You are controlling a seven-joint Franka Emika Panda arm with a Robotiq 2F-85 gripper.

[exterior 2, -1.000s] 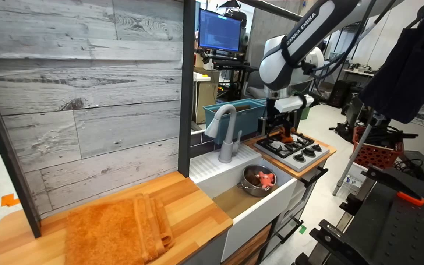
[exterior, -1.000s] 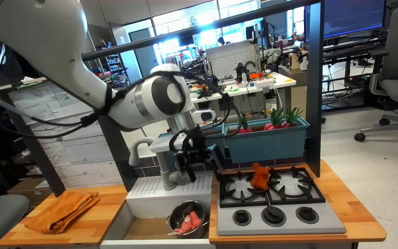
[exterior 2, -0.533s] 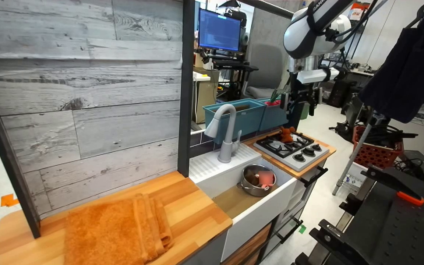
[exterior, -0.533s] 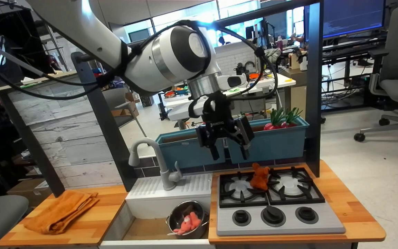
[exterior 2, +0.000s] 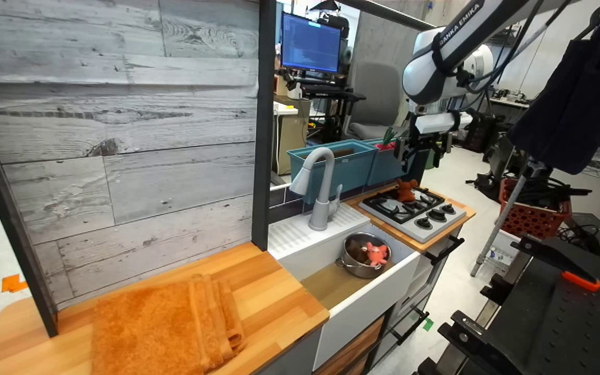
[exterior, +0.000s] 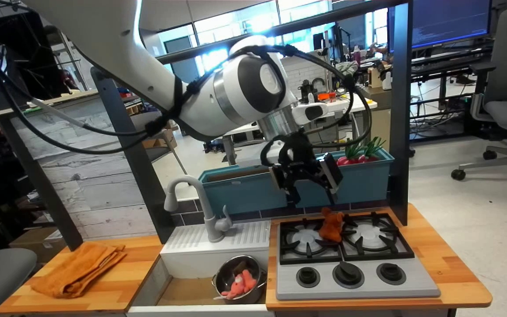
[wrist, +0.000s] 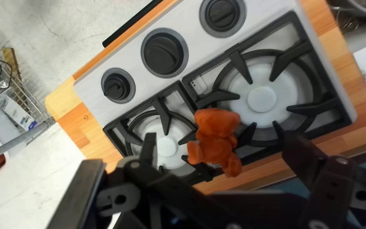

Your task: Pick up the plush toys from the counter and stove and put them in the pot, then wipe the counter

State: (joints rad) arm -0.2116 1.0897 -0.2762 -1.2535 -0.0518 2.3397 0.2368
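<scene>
The end effector [exterior: 314, 199], jaws spread wide, holding nothing, hangs above the orange toy [wrist: 216, 143] — if lowered too far, it could snag the stove grate [wrist: 217, 96].

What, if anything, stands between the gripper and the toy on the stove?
Nothing visible: the open gripper hangs above the red-orange plush toy, which the wrist view shows uncovered on the stove.
</scene>
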